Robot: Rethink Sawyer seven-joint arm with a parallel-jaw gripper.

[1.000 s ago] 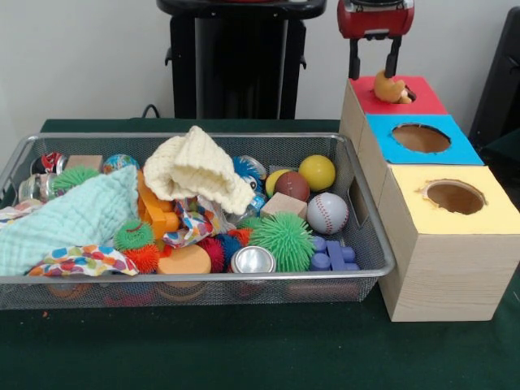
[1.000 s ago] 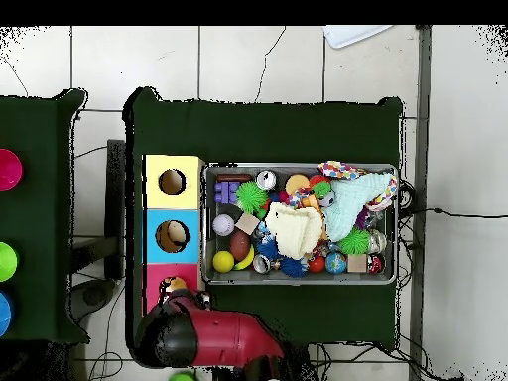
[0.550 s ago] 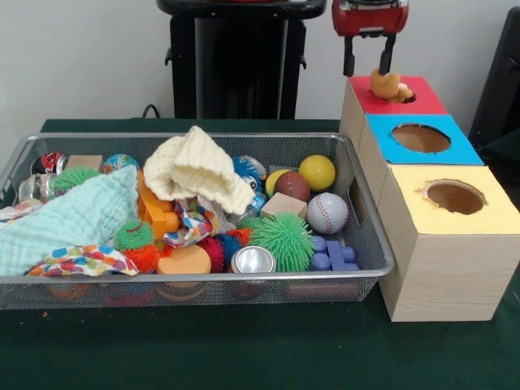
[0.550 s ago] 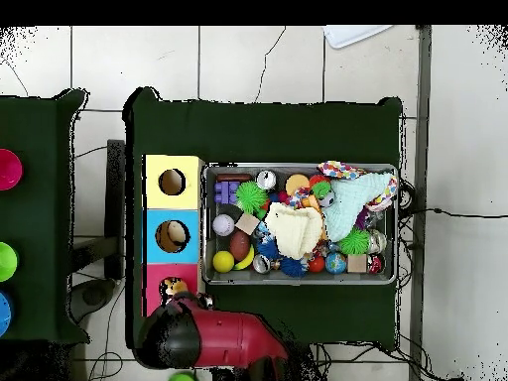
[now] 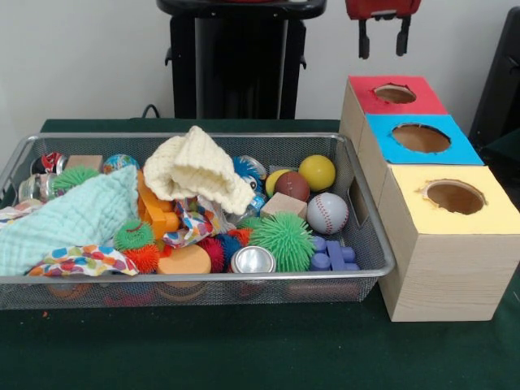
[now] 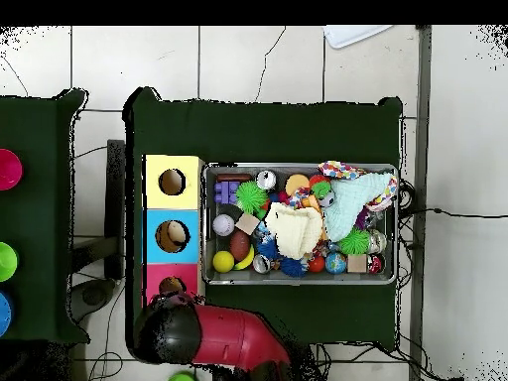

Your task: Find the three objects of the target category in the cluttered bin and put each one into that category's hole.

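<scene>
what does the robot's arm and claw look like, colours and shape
In the front view the claw is two short, straight black fingers hanging from a glossy red housing. From overhead, the arm is a thick, rounded red body ending in a bulky black round joint. No cables or markings can be made out on it.

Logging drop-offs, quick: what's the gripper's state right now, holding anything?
Gripper: open and empty, hanging above the red hole.
</scene>
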